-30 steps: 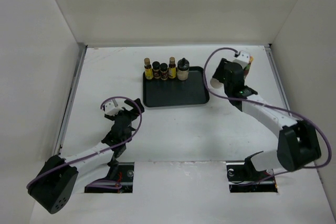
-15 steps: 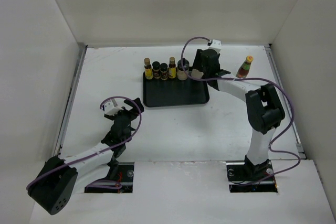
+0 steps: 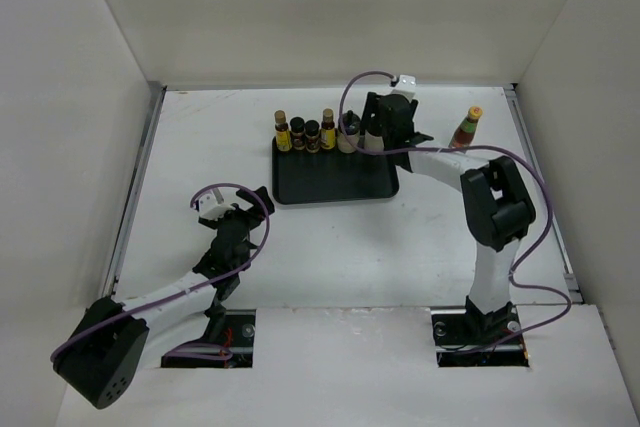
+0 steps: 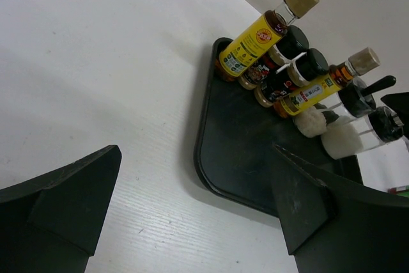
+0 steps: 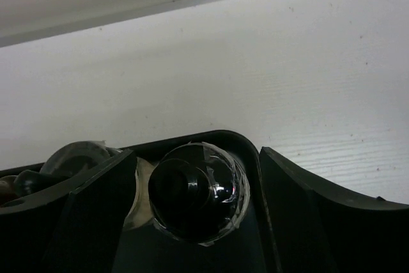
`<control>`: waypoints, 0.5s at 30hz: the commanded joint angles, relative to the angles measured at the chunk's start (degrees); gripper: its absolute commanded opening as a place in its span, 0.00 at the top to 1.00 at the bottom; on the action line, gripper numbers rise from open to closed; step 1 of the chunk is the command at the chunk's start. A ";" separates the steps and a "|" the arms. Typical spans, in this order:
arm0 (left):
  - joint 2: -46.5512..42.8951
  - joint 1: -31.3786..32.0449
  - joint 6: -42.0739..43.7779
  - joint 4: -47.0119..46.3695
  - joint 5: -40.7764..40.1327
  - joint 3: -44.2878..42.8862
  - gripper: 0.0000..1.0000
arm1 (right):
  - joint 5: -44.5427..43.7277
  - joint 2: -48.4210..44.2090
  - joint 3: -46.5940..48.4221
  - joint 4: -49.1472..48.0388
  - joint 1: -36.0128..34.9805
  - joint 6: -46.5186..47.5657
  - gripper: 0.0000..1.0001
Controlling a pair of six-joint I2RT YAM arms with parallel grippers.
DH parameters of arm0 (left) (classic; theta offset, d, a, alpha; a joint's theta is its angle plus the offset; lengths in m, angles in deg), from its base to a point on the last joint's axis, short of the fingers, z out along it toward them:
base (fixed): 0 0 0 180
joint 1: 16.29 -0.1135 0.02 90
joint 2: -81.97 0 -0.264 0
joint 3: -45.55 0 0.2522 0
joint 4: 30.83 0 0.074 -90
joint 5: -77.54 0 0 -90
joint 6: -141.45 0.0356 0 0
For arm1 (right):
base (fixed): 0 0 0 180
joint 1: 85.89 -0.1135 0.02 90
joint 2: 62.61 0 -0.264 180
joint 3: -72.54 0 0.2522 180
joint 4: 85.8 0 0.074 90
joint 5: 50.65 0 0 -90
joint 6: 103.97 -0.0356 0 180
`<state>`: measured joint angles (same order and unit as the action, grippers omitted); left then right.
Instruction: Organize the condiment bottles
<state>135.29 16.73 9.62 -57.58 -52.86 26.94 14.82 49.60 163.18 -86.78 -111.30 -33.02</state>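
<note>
A black tray (image 3: 335, 185) holds several condiment bottles along its back edge: slim dark-brown ones with yellow labels (image 3: 283, 133) (image 4: 255, 39) and two squat whitish ones with black caps (image 3: 348, 137) (image 4: 345, 139). My right gripper (image 3: 376, 133) (image 5: 197, 153) hangs over the tray's back right corner. It is open, with its fingers on either side of a squat black-capped bottle (image 5: 195, 199) and a small gap on each side. The red bottle (image 3: 466, 128) with a yellow cap stands on the table to the right of the tray. My left gripper (image 3: 245, 205) (image 4: 197, 151) is open over the table, near the tray's front left corner.
White walls enclose the table on three sides. The tray rim (image 5: 211, 135) curves just behind the right fingers. The second whitish bottle (image 5: 77, 158) stands close against the right gripper's left finger. The tray floor (image 4: 255, 126) in front of the row carries nothing.
My right arm swung left from beside the red bottle to the tray's back right corner with a squat whitish bottle. Its jaws have since widened off the bottle. The left arm stayed still.
</note>
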 commanded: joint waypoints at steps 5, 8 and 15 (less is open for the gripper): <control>-1.20 -0.37 -0.45 -2.29 0.59 -0.26 0.00 | -2.09 -17.16 -4.08 -1.87 -0.39 -0.11 0.11; -1.29 -0.45 -0.45 -2.20 0.59 -0.08 0.00 | -4.11 -24.81 -9.45 -1.35 2.85 0.59 0.11; 0.29 -0.36 -0.45 -2.55 1.20 -0.52 0.00 | -8.16 -31.09 -12.20 7.70 16.30 4.89 0.08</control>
<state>135.01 16.73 9.60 -57.60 -52.43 26.94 9.66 16.72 151.62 -85.34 -98.21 -30.79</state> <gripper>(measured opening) 0.997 0.913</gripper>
